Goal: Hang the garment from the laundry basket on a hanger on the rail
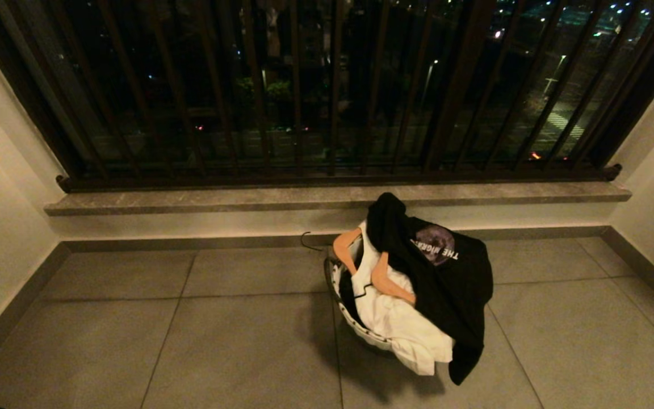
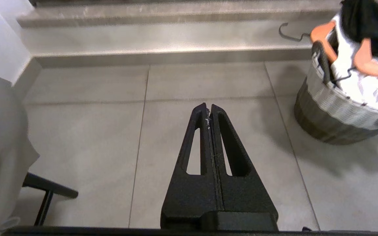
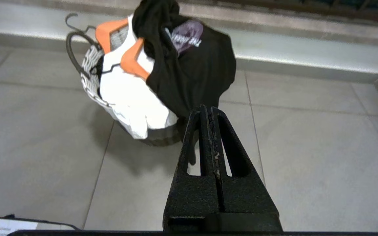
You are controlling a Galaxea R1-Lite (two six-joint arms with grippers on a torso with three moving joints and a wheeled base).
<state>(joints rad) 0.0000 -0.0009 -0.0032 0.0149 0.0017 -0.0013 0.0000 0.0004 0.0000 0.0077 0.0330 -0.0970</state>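
Dimly, grey floor tiles [image 1: 247, 341] meet barred window [image 1: 327, 85].

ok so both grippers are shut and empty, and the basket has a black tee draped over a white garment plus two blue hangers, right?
Nearly. The hangers are orange, not blue; the right wrist view shows this best. The rest holds: left gripper and right gripper are shut and empty, and the black tee drapes over the white garment in the laundry basket.
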